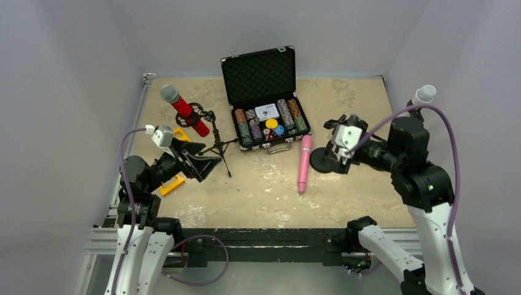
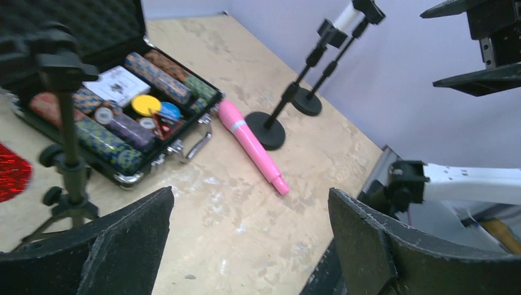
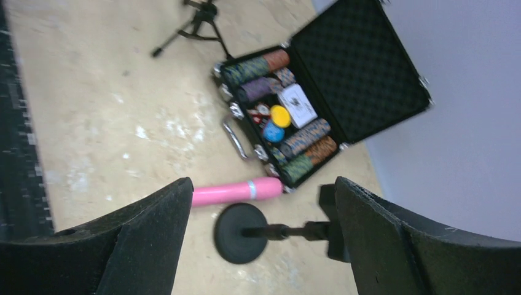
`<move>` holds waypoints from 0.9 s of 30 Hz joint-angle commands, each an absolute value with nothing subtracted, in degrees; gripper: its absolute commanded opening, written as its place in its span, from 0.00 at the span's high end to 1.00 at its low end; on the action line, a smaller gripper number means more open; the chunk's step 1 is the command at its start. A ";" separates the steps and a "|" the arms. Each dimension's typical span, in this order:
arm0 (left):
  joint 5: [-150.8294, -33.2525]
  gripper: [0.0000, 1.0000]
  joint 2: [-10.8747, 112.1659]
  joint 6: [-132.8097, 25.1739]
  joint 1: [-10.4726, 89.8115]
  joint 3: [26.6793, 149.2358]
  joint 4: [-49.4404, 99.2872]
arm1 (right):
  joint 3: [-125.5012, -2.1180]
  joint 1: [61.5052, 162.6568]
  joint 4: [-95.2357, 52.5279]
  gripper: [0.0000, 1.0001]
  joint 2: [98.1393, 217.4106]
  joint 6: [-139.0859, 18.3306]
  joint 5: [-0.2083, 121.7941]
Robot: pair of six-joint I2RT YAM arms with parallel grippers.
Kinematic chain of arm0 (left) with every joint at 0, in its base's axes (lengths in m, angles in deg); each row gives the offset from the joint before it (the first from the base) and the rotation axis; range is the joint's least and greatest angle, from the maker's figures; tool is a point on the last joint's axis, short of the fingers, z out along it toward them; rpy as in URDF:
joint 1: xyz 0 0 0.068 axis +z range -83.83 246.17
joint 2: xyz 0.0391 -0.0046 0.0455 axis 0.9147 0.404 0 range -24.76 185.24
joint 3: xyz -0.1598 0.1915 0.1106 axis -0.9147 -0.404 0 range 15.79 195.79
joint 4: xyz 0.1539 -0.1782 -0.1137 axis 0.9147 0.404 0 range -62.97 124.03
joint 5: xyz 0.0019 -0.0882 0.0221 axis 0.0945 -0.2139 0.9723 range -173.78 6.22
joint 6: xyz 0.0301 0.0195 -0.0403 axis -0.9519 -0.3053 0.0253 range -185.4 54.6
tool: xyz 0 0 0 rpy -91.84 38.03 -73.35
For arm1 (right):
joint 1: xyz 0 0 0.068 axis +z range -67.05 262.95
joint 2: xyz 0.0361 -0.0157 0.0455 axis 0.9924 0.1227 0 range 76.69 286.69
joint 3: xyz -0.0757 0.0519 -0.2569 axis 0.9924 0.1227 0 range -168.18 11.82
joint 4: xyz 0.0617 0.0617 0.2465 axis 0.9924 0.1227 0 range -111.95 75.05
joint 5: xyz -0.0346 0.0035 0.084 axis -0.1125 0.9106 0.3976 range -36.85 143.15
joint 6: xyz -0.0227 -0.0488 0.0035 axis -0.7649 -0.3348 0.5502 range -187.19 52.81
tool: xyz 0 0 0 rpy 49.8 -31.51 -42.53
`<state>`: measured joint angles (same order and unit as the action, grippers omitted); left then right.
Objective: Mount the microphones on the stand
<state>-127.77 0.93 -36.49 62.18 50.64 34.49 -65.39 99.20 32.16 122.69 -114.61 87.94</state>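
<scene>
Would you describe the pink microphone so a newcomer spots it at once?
Start at the open black case of poker chips at the back. Just right of its front corner lies the pink microphone, flat beside a round black stand base. It alone is all pink.

**Occlusions, crops, blur**

Top view: white microphone [image 1: 424, 93] shows its head only, body behind the right arm [image 1: 408, 153]. Round-base stand [image 1: 318, 163] is partly covered by the right gripper [image 1: 335, 158], pole not traceable. Yellow object [image 1: 172, 185] is mostly under the left arm [image 1: 150, 175], can't tell what it is. Card [image 1: 266, 111] in the chip case [image 1: 258, 74]: print too small to read.

Left wrist: red microphone [image 2: 12, 172] is just a sliver at the frame edge. Tripod [image 2: 64, 123] is out of focus, legs cut by a finger [image 2: 123, 246]. White microphone clipped by top edge.

Right wrist: whole frame blurred. One end of the pink microphone [image 3: 236, 192] is behind a finger, stand pole runs behind the other, tripod cropped at top
</scene>
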 commanded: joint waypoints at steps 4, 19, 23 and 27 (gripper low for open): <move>-126.94 0.01 6.26 -38.38 49.31 56.26 42.57 | -49.02 94.67 36.54 0.11 112.96 -116.55 110.64; -90.03 0.01 37.74 -34.85 8.81 68.70 43.77 | -30.65 84.38 13.28 0.10 110.55 -95.80 102.10; -85.09 0.01 48.34 -30.61 8.52 73.01 40.10 | -29.24 83.18 7.76 0.10 110.54 -88.78 95.70; -81.80 0.02 60.13 -26.73 8.10 79.85 39.90 | -28.60 83.13 5.23 0.10 110.01 -85.41 91.80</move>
